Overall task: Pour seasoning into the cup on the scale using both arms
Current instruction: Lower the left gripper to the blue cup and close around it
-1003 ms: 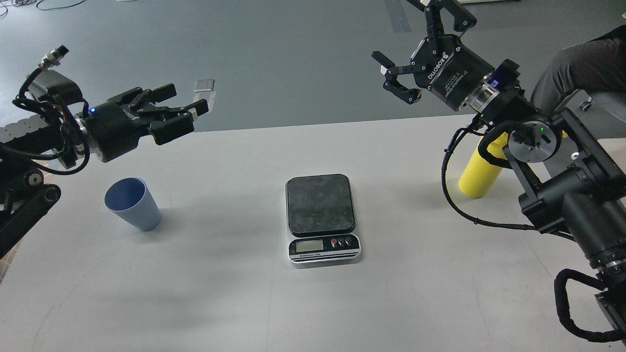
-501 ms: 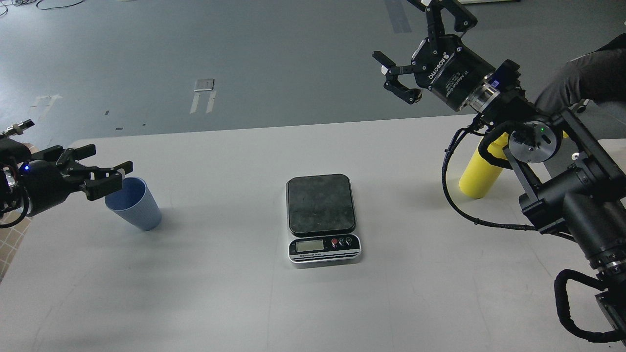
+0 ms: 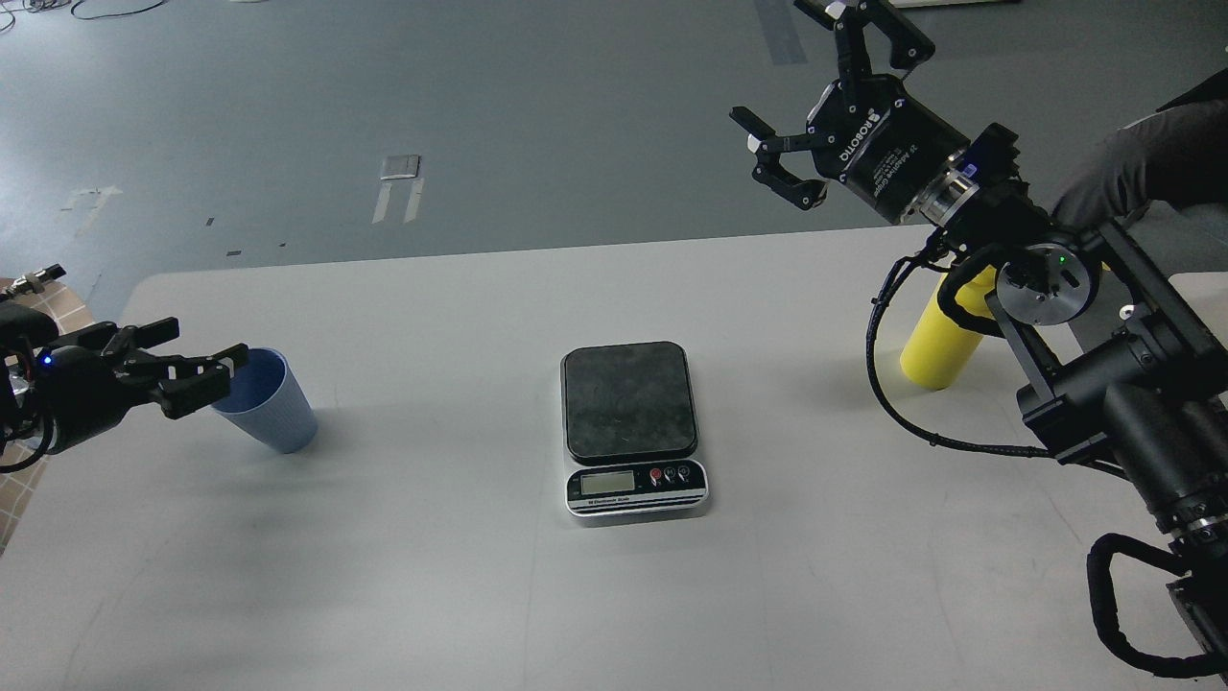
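The scale (image 3: 633,427) sits bare mid-worktop (image 3: 432,576), so the cup (image 3: 264,401) must reach it first. The left gripper (image 3: 206,374) is level with the cup's rim, jaws spread, apparently just touching it without gripping. The right gripper (image 3: 815,134) hangs high, jaws wide and empty; the bottle (image 3: 940,341) stands behind that arm.

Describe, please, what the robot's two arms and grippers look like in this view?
Both arms are black and jointed, wrapped in black corrugated cabling. The right gripper has black linked fingers, white ROBOTIQ lettering and a silver wrist ring. The left gripper is black with a small blue light.
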Robot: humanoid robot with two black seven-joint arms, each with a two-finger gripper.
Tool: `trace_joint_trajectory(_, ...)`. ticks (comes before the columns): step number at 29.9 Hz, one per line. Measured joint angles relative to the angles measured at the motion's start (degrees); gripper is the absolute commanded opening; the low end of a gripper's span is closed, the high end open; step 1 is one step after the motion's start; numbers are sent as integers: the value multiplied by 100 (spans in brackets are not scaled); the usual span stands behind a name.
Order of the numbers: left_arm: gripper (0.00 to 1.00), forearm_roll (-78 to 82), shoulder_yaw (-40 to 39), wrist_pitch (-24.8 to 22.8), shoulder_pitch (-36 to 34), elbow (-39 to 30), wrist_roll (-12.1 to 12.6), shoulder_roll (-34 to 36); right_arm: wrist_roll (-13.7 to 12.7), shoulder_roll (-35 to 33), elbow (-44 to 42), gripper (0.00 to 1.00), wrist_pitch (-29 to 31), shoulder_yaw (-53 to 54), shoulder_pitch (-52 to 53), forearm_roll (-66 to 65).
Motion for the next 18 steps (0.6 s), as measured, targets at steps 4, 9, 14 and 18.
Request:
trace_joint_trajectory(4,76,-6,0,-4,5,161,0,-128,0,-7,5,100,0,0,-8,0)
trace_joint_trajectory(9,61,-56,0,-36,6,224,0,-189,0,-7,6,100,0,1,-8,0)
trace_joint_trajectory(14,48,-77,186,-54,8,228,0,-239,0,-9,7,100,0,5,-8,-1)
trace_joint_trajectory(18,24,-165,308,-57,-18,243,0,-239,0,-16,6,100,0,8,-5,-4)
